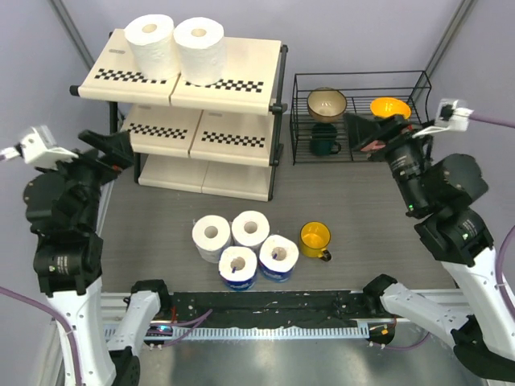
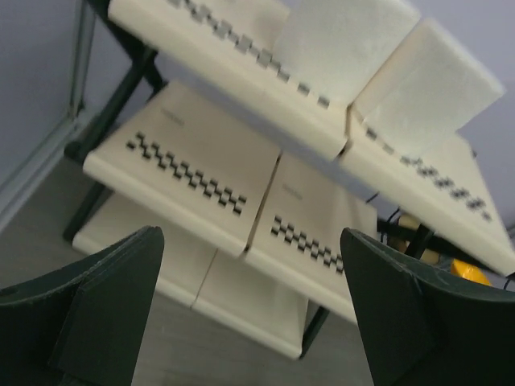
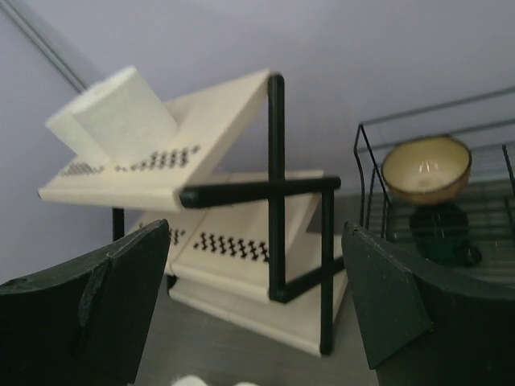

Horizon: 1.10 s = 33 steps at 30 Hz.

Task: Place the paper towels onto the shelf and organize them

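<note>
The shelf [image 1: 241, 60] stands at the back left. Two bare white paper towels [image 1: 150, 42] [image 1: 199, 48] stand on its top board. On the table in front are two more bare rolls [image 1: 212, 236] [image 1: 250, 229] and two blue-wrapped rolls [image 1: 238, 268] [image 1: 278, 258], clustered upright. My left gripper [image 1: 109, 149] is open and empty, raised left of the shelf's middle tier. In the left wrist view the gripper [image 2: 253, 314] faces the shelf [image 2: 201, 161]. My right gripper [image 1: 376, 133] is open and empty, raised in front of the wire rack. In the right wrist view the gripper [image 3: 253, 305] faces the shelf's side [image 3: 241, 241].
A yellow mug [image 1: 315, 239] stands right of the roll cluster. A black wire rack [image 1: 418, 80] at the back right holds a tan bowl [image 1: 327, 103], a green mug [image 1: 324, 139] and an orange bowl [image 1: 389, 107]. Purple walls close the back.
</note>
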Tool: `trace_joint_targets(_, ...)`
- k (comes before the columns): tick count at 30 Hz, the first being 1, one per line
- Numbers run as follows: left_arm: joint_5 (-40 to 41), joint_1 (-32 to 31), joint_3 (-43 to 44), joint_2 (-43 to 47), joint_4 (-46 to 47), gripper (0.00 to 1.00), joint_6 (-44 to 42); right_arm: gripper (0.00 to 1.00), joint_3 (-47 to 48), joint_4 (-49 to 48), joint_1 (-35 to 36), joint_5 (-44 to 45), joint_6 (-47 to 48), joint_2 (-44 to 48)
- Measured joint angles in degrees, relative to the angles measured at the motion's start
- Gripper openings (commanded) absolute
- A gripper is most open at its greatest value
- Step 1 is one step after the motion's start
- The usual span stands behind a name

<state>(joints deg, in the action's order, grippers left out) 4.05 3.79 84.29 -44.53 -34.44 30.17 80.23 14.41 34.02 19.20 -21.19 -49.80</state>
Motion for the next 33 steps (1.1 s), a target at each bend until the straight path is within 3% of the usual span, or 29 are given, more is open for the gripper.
trace_joint_targets(6, -8.0, -0.02, -16.35, 4.76, -7.23, 0.96, 7.26, 0.9, -10.73, 14.19, 0.33, -4.2, -8.55, -0.59)
trace_joint_targets(13, -11.82, -1.53, -27.26, 7.69, -10.49, 0.96, 9.7, 0.9, -24.17, 23.06, 4.13, -9.88, -14.23, -1.4)
trace_joint_targets(23, -18.05, -6.19, -31.45, 10.1, -9.31, 0.96, 7.61, 0.89, -29.42, 22.93, 14.86, -14.6, -16.72, -3.34)
trace_joint_targets(33, -15.52, -10.82, -38.75, 11.04, -9.88, 0.95, 6.25, 0.89, -29.0, 20.72, 21.0, -11.85, -17.57, -9.6)
